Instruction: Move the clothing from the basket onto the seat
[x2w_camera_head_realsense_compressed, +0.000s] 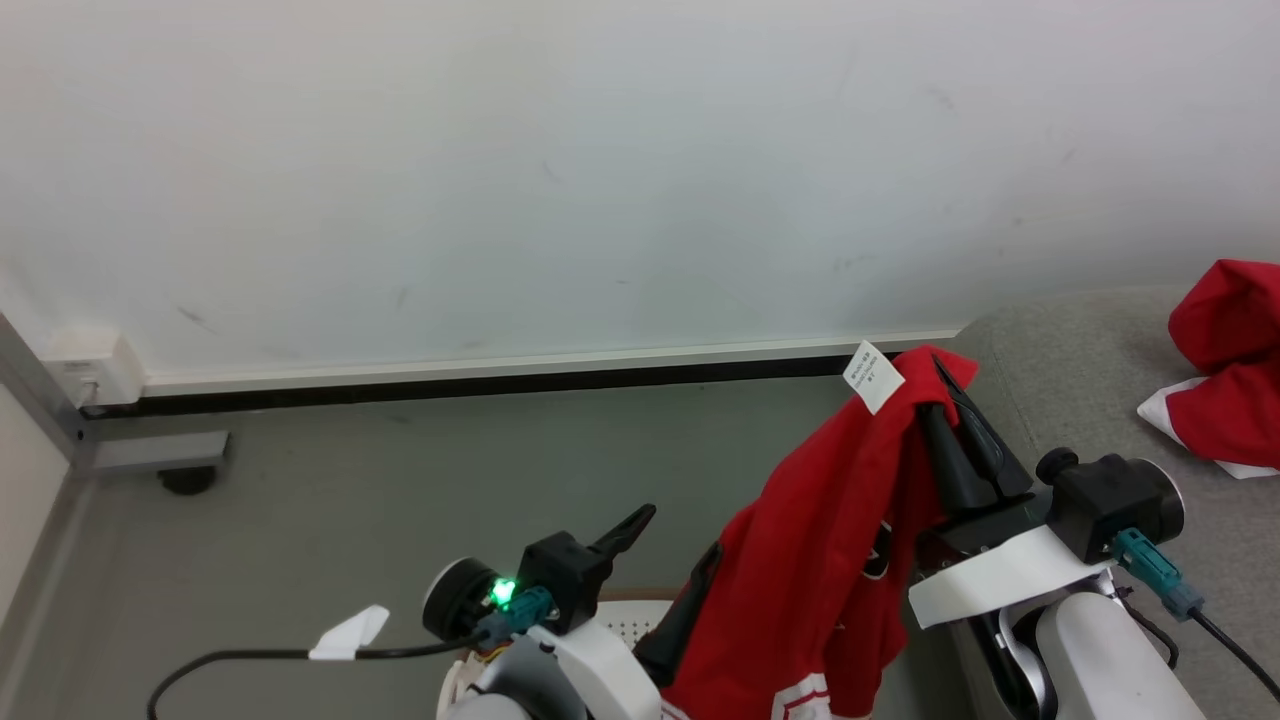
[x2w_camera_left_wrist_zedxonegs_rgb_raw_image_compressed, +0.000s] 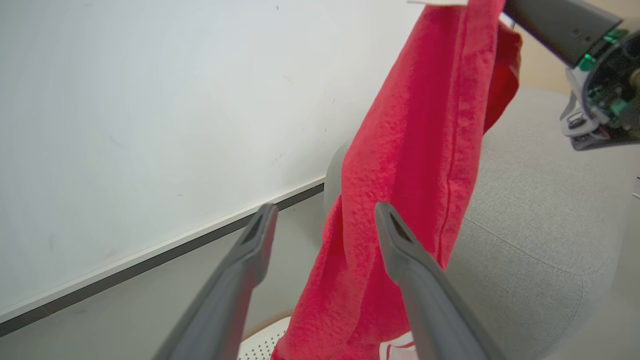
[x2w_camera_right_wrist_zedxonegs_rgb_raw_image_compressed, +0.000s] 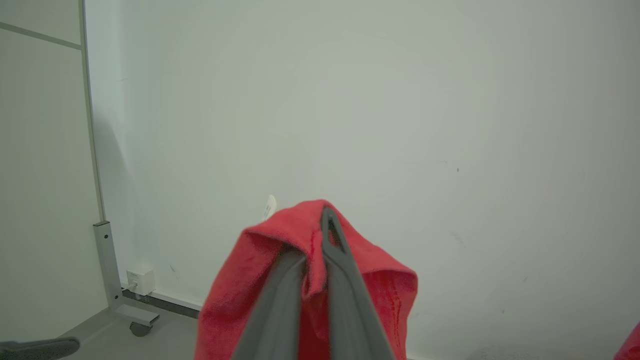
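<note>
My right gripper (x2w_camera_head_realsense_compressed: 940, 395) is shut on a red garment (x2w_camera_head_realsense_compressed: 820, 540) with a white label (x2w_camera_head_realsense_compressed: 873, 376). The garment hangs from the fingertips, down past the view's bottom edge. In the right wrist view the cloth (x2w_camera_right_wrist_zedxonegs_rgb_raw_image_compressed: 300, 280) is pinched and drapes over both fingers. My left gripper (x2w_camera_left_wrist_zedxonegs_rgb_raw_image_compressed: 325, 222) is open beside the hanging cloth (x2w_camera_left_wrist_zedxonegs_rgb_raw_image_compressed: 415, 150), its right finger (x2w_camera_left_wrist_zedxonegs_rgb_raw_image_compressed: 400, 250) in front of the fabric. A bit of the white perforated basket (x2w_camera_left_wrist_zedxonegs_rgb_raw_image_compressed: 262, 344) shows below. The grey seat (x2w_camera_head_realsense_compressed: 1070, 400) lies at right, with another red and white garment (x2w_camera_head_realsense_compressed: 1225, 370) on it.
A white wall with a dark baseboard (x2w_camera_head_realsense_compressed: 500, 380) runs behind. A wall socket box (x2w_camera_head_realsense_compressed: 95, 365) and a caster wheel (x2w_camera_head_realsense_compressed: 186, 480) sit at far left by a metal post (x2w_camera_right_wrist_zedxonegs_rgb_raw_image_compressed: 107, 265). A black cable with a white tag (x2w_camera_head_realsense_compressed: 350, 630) runs from my left wrist above the grey floor.
</note>
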